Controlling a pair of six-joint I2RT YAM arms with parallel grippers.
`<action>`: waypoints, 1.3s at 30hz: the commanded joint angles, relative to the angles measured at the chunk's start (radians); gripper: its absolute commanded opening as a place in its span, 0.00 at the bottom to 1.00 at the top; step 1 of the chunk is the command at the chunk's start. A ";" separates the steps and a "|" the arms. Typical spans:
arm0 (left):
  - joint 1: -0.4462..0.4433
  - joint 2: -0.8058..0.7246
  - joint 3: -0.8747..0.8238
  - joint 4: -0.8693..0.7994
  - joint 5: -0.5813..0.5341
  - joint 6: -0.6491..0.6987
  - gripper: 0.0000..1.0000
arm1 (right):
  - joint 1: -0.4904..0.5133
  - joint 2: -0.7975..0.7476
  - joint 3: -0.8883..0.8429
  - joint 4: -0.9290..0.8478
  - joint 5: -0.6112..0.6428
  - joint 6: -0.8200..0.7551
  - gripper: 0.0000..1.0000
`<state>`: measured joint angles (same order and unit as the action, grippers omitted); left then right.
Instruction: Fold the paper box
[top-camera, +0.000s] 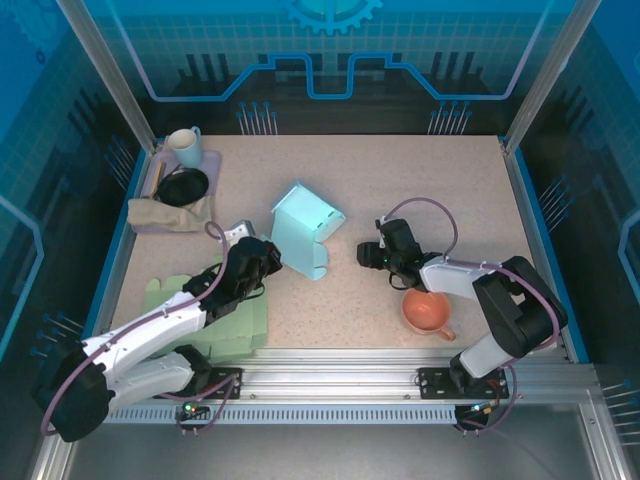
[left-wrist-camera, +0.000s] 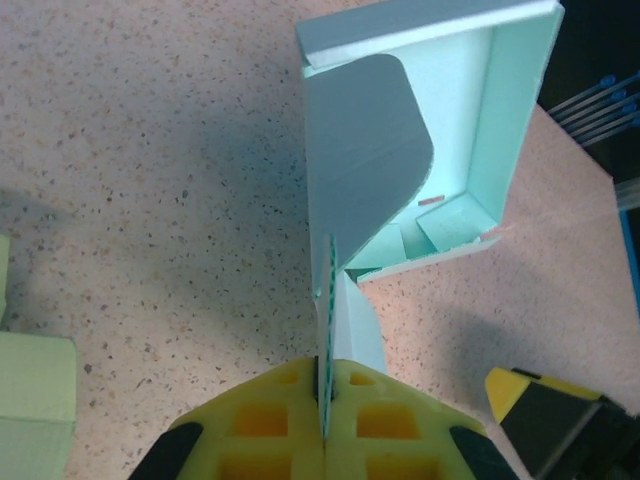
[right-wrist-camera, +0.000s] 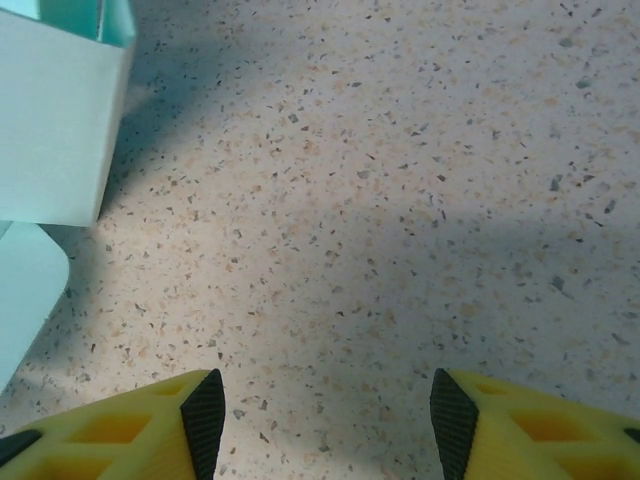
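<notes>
The pale mint paper box (top-camera: 305, 228) stands half-folded in the middle of the table, its open side showing inner flaps (left-wrist-camera: 450, 225) in the left wrist view. My left gripper (top-camera: 268, 262) is at the box's near left corner. It is shut on a thin side flap (left-wrist-camera: 330, 300) that runs edge-on between the yellow fingertips (left-wrist-camera: 327, 375). My right gripper (top-camera: 366, 255) hovers low over bare table just right of the box, open with nothing between its fingers (right-wrist-camera: 328, 425). The box wall (right-wrist-camera: 55, 120) and a rounded flap (right-wrist-camera: 25, 300) lie to its left.
An orange cup (top-camera: 428, 312) sits beside the right arm. Flat green paper (top-camera: 235, 320) lies under the left arm. A purple tray (top-camera: 212, 160) at the back left holds a mug (top-camera: 185, 147), a black bowl (top-camera: 183, 186) and a beige cloth (top-camera: 165, 213).
</notes>
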<state>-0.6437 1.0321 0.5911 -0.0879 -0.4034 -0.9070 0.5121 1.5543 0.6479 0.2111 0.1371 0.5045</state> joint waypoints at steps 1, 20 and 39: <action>0.006 0.034 0.153 -0.104 0.018 0.229 0.00 | 0.014 -0.046 0.042 -0.015 0.029 -0.052 0.59; -0.096 0.454 1.031 -0.871 0.002 1.034 0.00 | -0.060 -0.631 0.034 -0.311 0.258 -0.020 0.61; -0.323 0.696 1.154 -1.062 -0.065 1.393 0.01 | -0.150 -0.396 0.048 -0.248 0.086 0.058 0.62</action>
<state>-0.9604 1.7477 1.7348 -1.1488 -0.5159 0.4099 0.3790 1.1194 0.6945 -0.0776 0.2752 0.5354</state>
